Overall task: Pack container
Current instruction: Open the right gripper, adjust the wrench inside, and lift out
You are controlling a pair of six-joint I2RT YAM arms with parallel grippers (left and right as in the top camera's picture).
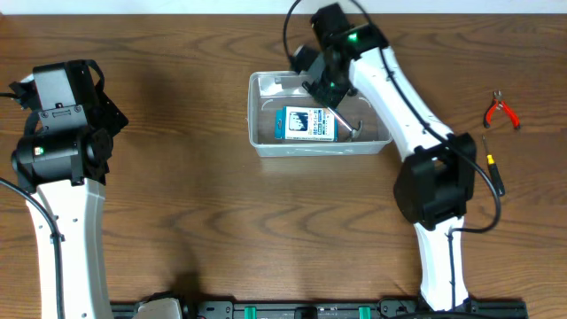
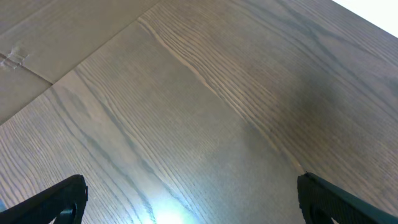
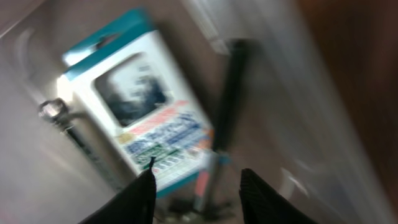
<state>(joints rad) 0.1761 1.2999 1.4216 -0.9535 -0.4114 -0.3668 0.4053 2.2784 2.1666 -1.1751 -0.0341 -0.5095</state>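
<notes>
Where it sits, the container (image 1: 263, 115) holds a blue-and-white box (image 1: 307, 124).

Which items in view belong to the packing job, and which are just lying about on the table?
Job: clear rectangular plastic container; blue-and-white flat box lying inside it; closing right claw above it.

Lying about, possibly still to pack: red-handled pliers; black-handled screwdriver with yellow band; open left claw, away from the container.
</notes>
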